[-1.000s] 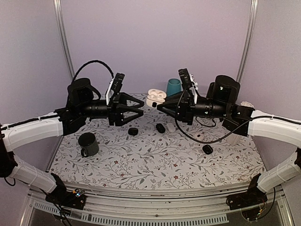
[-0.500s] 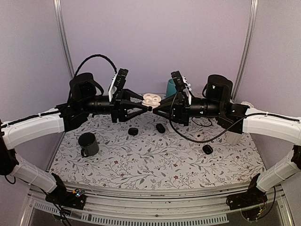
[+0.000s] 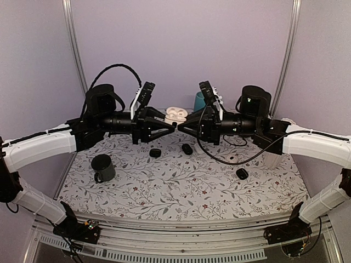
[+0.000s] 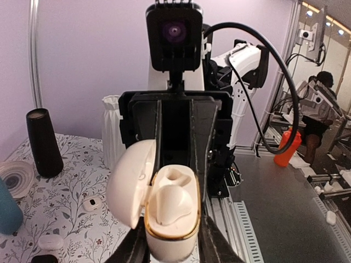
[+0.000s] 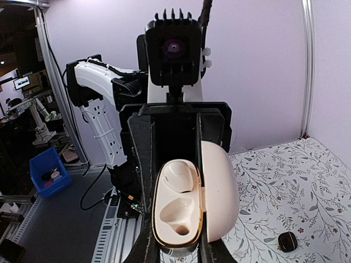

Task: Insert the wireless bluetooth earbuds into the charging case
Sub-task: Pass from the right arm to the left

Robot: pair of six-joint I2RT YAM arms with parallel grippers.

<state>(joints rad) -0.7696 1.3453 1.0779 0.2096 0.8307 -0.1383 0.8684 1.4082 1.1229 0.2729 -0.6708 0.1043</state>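
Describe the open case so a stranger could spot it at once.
Above the floral table, the left gripper and right gripper meet tip to tip in the air. The case stands up between them. Unlike the small black cases lying on the table, it is cream-white with a gold rim, and its lid is swung open, showing two empty sockets.
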